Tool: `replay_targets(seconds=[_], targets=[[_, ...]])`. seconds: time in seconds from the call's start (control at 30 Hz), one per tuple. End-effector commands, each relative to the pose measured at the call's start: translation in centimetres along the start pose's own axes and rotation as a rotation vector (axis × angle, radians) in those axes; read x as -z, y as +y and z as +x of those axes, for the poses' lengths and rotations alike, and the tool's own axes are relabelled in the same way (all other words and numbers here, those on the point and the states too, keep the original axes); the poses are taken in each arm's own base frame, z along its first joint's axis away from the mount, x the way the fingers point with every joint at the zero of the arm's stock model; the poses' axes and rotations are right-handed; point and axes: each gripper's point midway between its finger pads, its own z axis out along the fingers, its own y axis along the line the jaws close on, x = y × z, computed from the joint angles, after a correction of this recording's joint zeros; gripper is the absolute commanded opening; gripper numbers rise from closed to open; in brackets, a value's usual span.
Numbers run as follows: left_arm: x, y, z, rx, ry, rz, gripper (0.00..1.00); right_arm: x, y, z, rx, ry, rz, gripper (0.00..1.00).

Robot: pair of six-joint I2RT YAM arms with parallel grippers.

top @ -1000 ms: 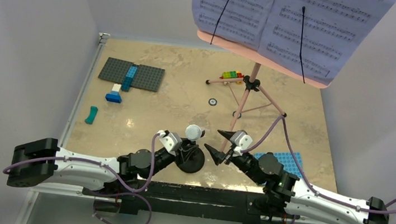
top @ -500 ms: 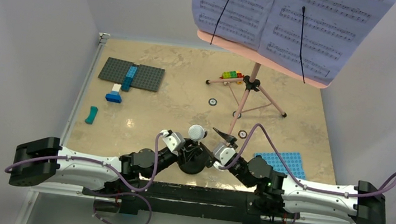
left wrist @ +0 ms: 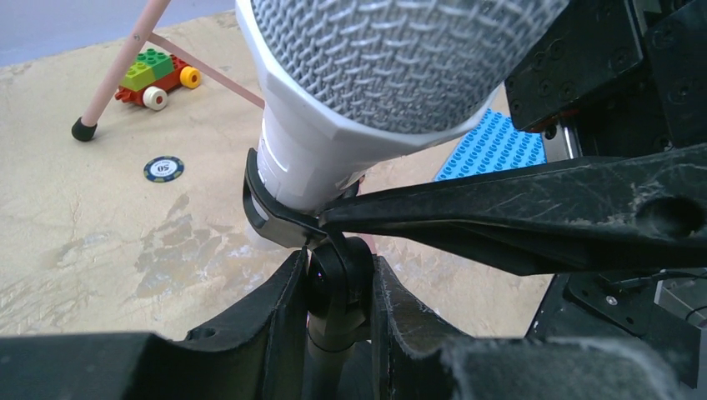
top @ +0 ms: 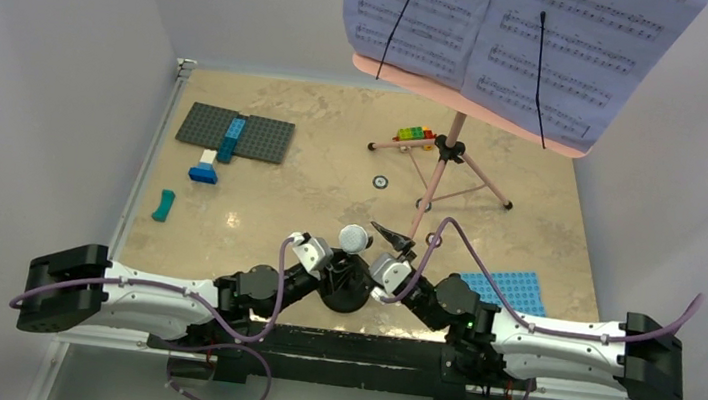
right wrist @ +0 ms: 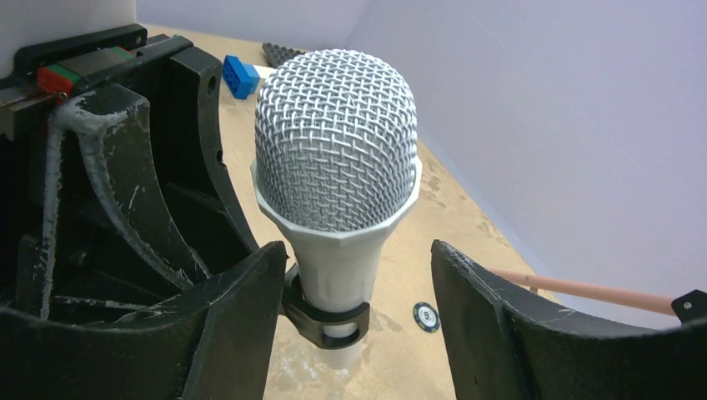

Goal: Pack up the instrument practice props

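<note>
Near edge of bench (top: 258,211), centre: black round-based mic stand (top: 347,298) upright, its clip (right wrist: 325,321) holding the grey-white microphone (right wrist: 333,158), mesh head up. Left tool (left wrist: 338,283) pinching the stand's thin stem just under the clip, one finger on each side, pressed against it. Right tool (right wrist: 358,250) spread, fingers straddling the microphone handle; far finger clearly apart from it, near finger just beside the clip, cannot tell if touching. Microphone not gripped by either tool.

Right of the arms, near edge: blue studded plate (top: 511,286) flat on bench, partly under the right arm. Left side: small teal piece (top: 163,205), then a blue-and-white brick (top: 204,169). Mid-bench: round tokens (top: 380,183) by the tripod feet.

Further back, right of centre: pink tripod music stand (top: 435,184) standing upright, legs spread, lavender sheet-music pages (top: 509,37) on its desk under two thin black page holders. Coloured toy brick car (left wrist: 158,71) just behind one leg. Far left: grey studded plate (top: 266,138) with a blue brick strip on it.
</note>
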Motion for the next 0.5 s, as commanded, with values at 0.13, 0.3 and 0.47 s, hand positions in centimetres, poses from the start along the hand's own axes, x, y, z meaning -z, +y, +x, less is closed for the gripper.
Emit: replay_targets(seconds=[0.13, 0.3, 0.47], targets=[[2.50, -0.72, 8.65, -0.028, 0.322, 0.068, 0.00, -1.40, -1.40, -3.17, -0.030, -0.099, 0.046, 0.63], [2.40, -0.79, 8.77, -0.032, 0.329, 0.070, 0.00, -1.73, -1.47, -3.03, -0.040, -0.093, 0.049, 0.57], [2.39, -0.76, 8.82, -0.031, 0.330, 0.068, 0.00, -1.87, -1.68, -3.04, -0.052, -0.092, 0.050, 0.41]])
